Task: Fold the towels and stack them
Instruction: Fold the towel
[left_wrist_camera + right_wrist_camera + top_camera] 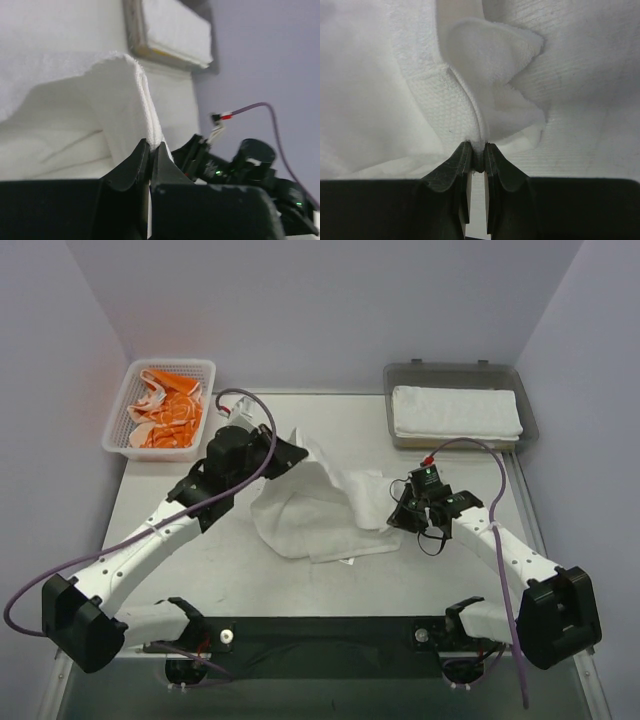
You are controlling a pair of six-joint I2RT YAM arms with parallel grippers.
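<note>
A white terry towel (315, 505) lies crumpled in the middle of the table. My left gripper (290, 448) is shut on its far left edge and holds it raised; the pinched hem (147, 117) rises from the jaws in the left wrist view. My right gripper (398, 512) is shut on the towel's right edge, with a fold (480, 135) pinched between the fingers. A folded white towel (456, 411) lies in the grey tray (528, 418) at the back right. An orange-and-white towel (167, 410) fills the white mesh basket (118, 425) at the back left.
Purple cables loop from both arms over the table. The tray (132, 30) with the folded towel also shows in the left wrist view, along with the right arm (240, 167). Grey walls close the back and sides.
</note>
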